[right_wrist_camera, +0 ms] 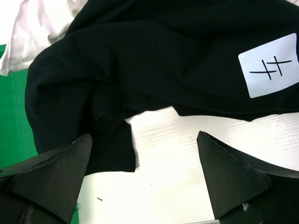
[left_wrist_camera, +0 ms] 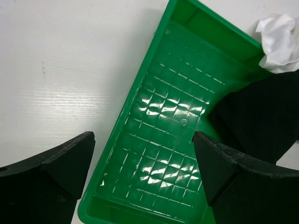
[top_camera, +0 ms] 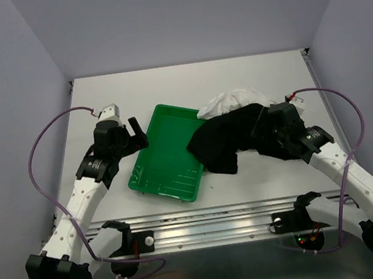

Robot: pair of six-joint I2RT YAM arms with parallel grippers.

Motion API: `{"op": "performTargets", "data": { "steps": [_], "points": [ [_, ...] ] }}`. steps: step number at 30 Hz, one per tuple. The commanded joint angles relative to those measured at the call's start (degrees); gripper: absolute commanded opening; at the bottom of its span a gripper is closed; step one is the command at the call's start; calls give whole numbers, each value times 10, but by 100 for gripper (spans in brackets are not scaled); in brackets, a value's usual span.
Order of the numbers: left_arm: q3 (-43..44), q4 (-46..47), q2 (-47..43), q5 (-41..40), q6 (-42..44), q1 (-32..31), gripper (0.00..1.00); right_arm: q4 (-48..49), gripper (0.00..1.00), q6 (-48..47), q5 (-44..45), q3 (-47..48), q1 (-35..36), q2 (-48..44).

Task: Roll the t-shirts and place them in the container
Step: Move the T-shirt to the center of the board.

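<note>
Top view – left arm: bent at the elbow, angled in toward the middle; the left gripper (top_camera: pixel 135 128) hangs over the left rim of the green tray (top_camera: pixel 151 175).
Top view – right arm: bent likewise, with the right gripper (top_camera: pixel 266 127) at the right edge of the black t-shirt (top_camera: pixel 231 137), black on black and hard to make out.
Top view – t-shirts: the black one lies crumpled on the table (top_camera: pixel 185 78), lapping over the tray's right rim; the white t-shirt (top_camera: pixel 236 98) is bunched behind it, partly covered.
Left wrist view – hand: fingers wide apart, holding nothing, with the tray's gridded floor below.
Right wrist view – hand: fingers spread and empty, above bare table beside the black hem.
Right wrist view – cloth: a white label (right_wrist_camera: pixel 268 65) with pen marks sits on the black t-shirt.
</note>
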Motion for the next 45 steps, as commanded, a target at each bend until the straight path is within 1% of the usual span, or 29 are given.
{"op": "performTargets", "data": {
  "steps": [1, 6, 9, 14, 17, 18, 19, 22, 24, 26, 29, 32, 33, 34, 35, 36, 39, 40, 42, 43, 45],
  "points": [
    [12, -14, 28, -5, 7, 0, 97, 30, 100, -1, -8, -5, 0, -10],
    [27, -17, 64, -8, 13, -1, 94, 37, 100, -2, -20, -2, 0, -5],
    [38, -15, 82, 4, 16, -13, 92, 41, 100, -7, -30, -1, 0, -2],
    [46, -4, 96, 9, 6, -75, 90, 46, 100, -7, -48, -6, 0, 14],
    [37, 4, 107, 15, -12, -85, 89, 58, 100, -1, -79, -9, 0, 29],
    [35, 7, 108, 17, -15, -89, 89, 68, 100, -1, -96, -14, 0, 41],
    [29, 12, 110, 24, -18, -95, 89, 100, 100, -1, -140, -20, 0, 46],
    [23, 20, 111, 32, -30, -110, 89, 168, 100, 7, -203, -40, 5, 73],
    [24, 20, 112, 32, -37, -116, 89, 186, 100, 13, -203, -38, 23, 97],
    [25, 21, 112, 32, -39, -121, 89, 214, 100, 14, -224, -29, 34, 137],
    [29, 21, 113, 33, -41, -125, 89, 255, 98, 18, -233, -10, 52, 195],
    [33, 17, 112, 33, -44, -127, 89, 293, 88, 30, -239, 0, 60, 240],
    [33, 16, 112, 33, -45, -127, 89, 303, 82, 37, -239, 0, 60, 247],
    [33, 15, 110, 33, -45, -128, 89, 318, 69, 38, -237, 0, 60, 254],
    [33, 15, 109, 33, -46, -128, 89, 321, 62, 40, -232, 0, 60, 261],
    [33, 12, 108, 33, -47, -129, 90, 320, 48, 43, -227, 3, 60, 270],
    [32, 9, 103, 33, -47, -130, 90, 317, 20, 47, -210, 3, 60, 269],
    [32, 8, 102, 33, -46, -131, 90, 315, 1, 46, -184, 1, 60, 256],
    [33, 7, 102, 33, -43, -134, 90, 307, 1, 41, -164, -3, 60, 236],
    [34, 7, 103, 52, -40, -139, 90, 293, 1, 38, -135, -6, 60, 207],
    [41, 3, 107, 50, -31, -151, 90, 274, 1, 25, -102, -8, 60, 172]
  ]
}}
